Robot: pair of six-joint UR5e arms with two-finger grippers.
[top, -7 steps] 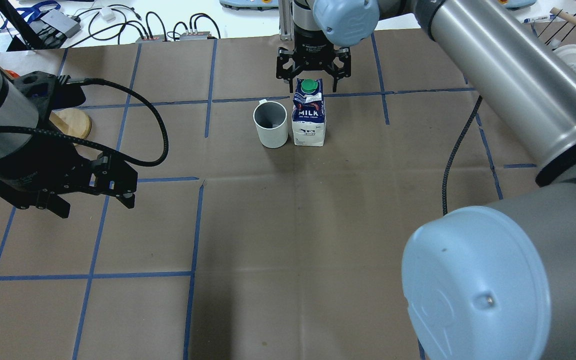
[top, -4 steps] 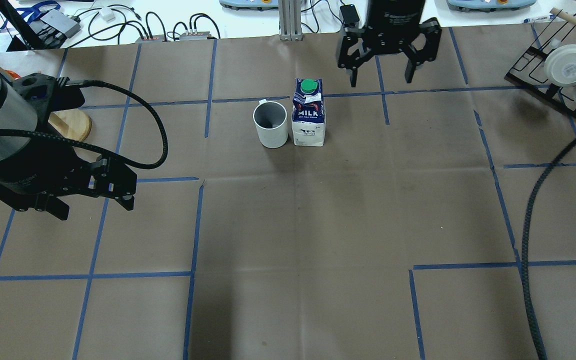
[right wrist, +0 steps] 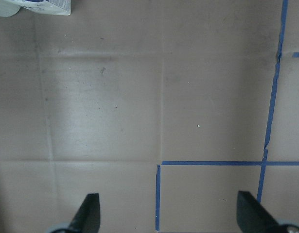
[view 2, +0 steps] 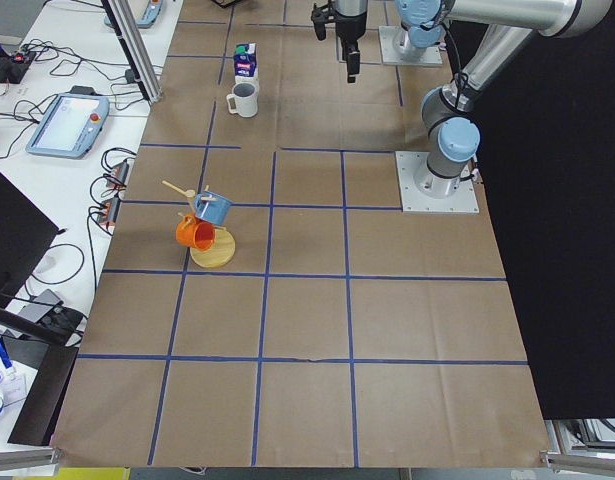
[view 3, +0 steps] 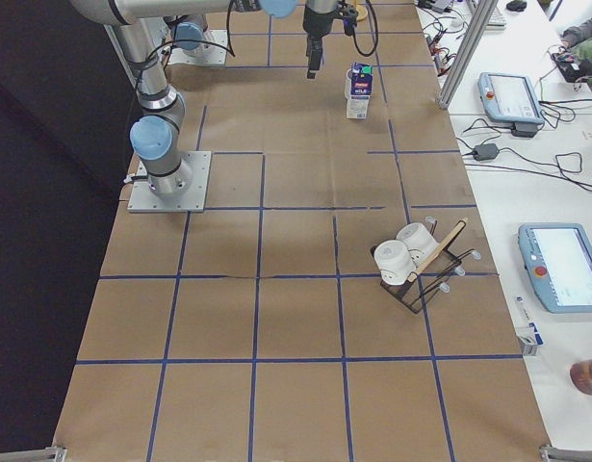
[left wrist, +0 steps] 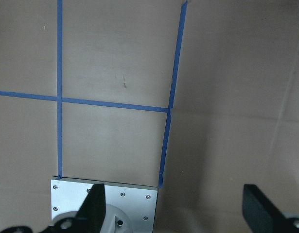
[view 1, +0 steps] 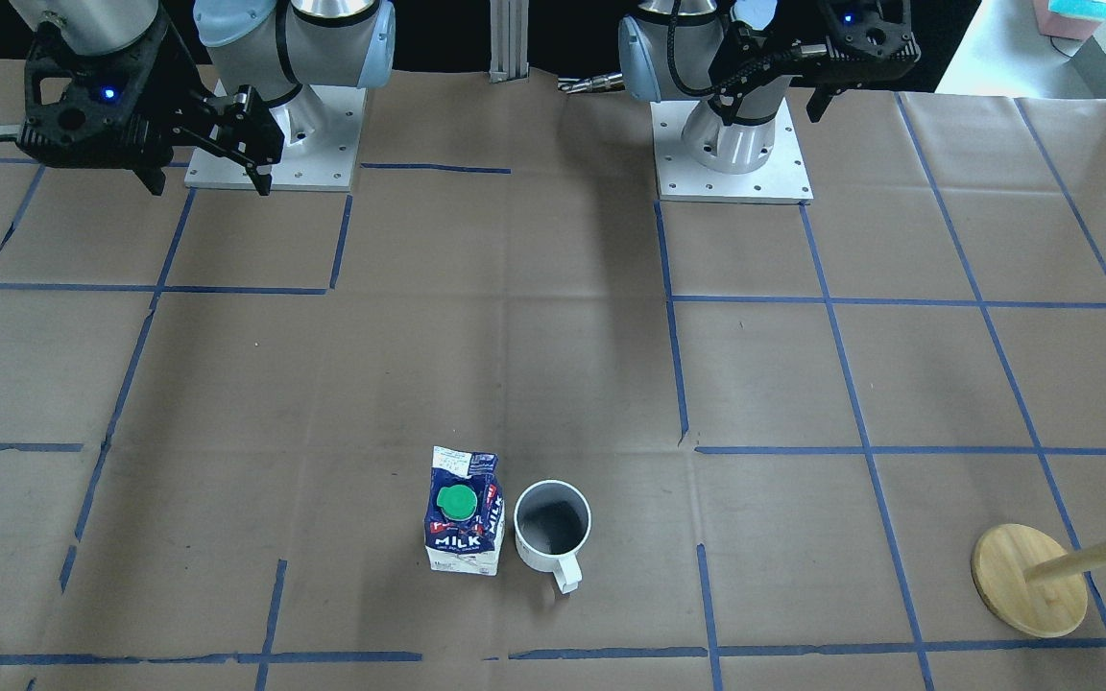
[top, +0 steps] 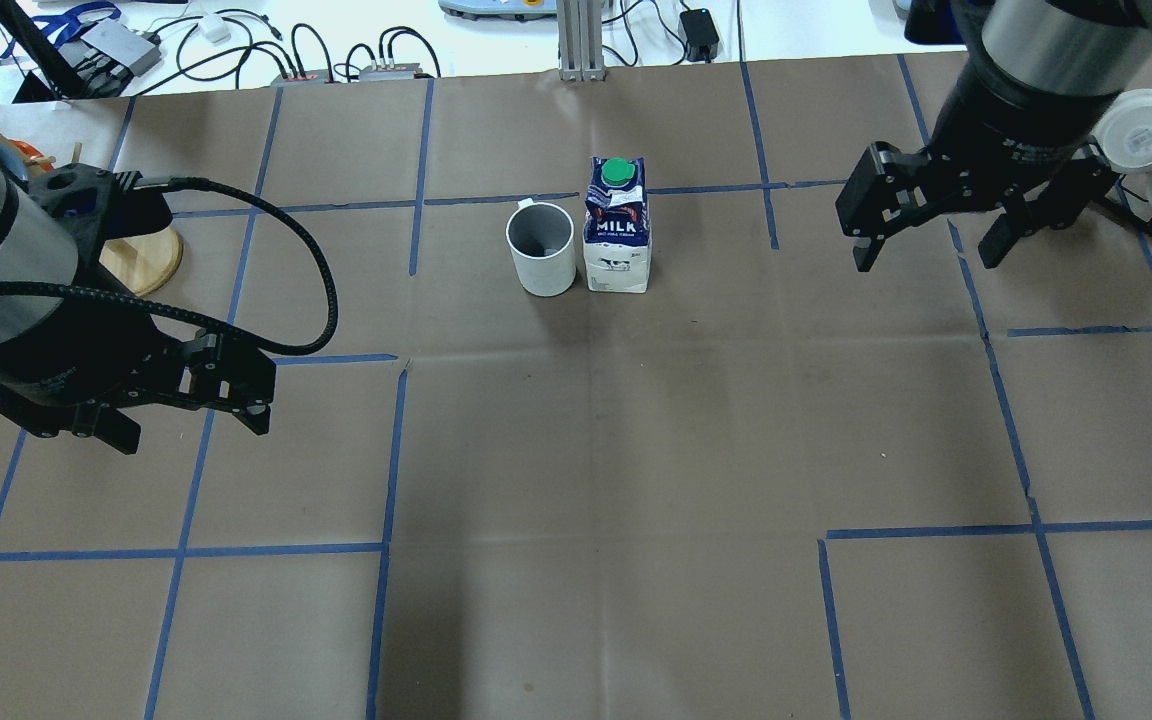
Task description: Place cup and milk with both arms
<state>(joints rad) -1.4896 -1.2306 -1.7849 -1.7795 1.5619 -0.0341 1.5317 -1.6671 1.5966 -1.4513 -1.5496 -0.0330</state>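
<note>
Brown-paper table (top: 636,450), blue tape grid (top: 391,450). At far middle, cup (top: 540,250) and milk (top: 618,225) stand just beside each other, cup on my left. Both look placed, so my left gripper (top: 191,425) and right gripper (top: 926,258) hang well clear, jaws spread, empty. Milk upright, long axis vertical, cap (top: 619,172) on top. Cup mouth up, handle (top: 526,204) pointing away from me.

We note a table (top: 636,450) covered in brown paper, gridded with blue tape (top: 181,551); a white bench (view 3: 527,192) alongside carries cables (top: 236,50) and grey pendants (view 2: 69,124); an aluminium post (top: 579,40) stands at the table's edge; lighting even.
</note>
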